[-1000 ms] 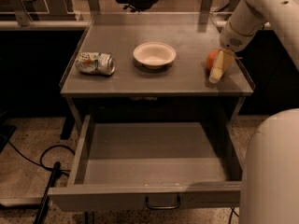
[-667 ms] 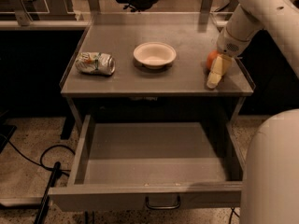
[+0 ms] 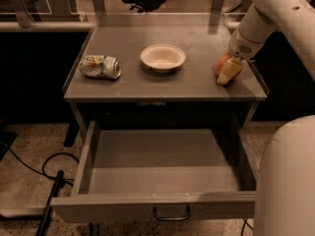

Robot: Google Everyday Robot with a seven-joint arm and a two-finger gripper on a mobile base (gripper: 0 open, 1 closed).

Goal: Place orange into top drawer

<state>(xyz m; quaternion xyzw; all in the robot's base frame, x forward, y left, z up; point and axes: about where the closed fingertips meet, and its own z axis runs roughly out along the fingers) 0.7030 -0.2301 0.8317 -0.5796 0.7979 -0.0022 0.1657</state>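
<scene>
The orange sits on the grey tabletop near its right edge, mostly hidden behind my gripper. My gripper reaches down from the upper right, its pale fingers lying against the orange's front and right side. The top drawer stands pulled open below the tabletop, its flat grey bottom bare and its dark curved handle on the front panel.
A white bowl sits mid-tabletop and a crushed white-green can lies at the left. My white arm crosses the upper right, and my base fills the lower right. Cables lie on the floor at left.
My gripper has shifted slightly down and around the orange on the tabletop. The orange, bowl, can and drawer have not moved.
</scene>
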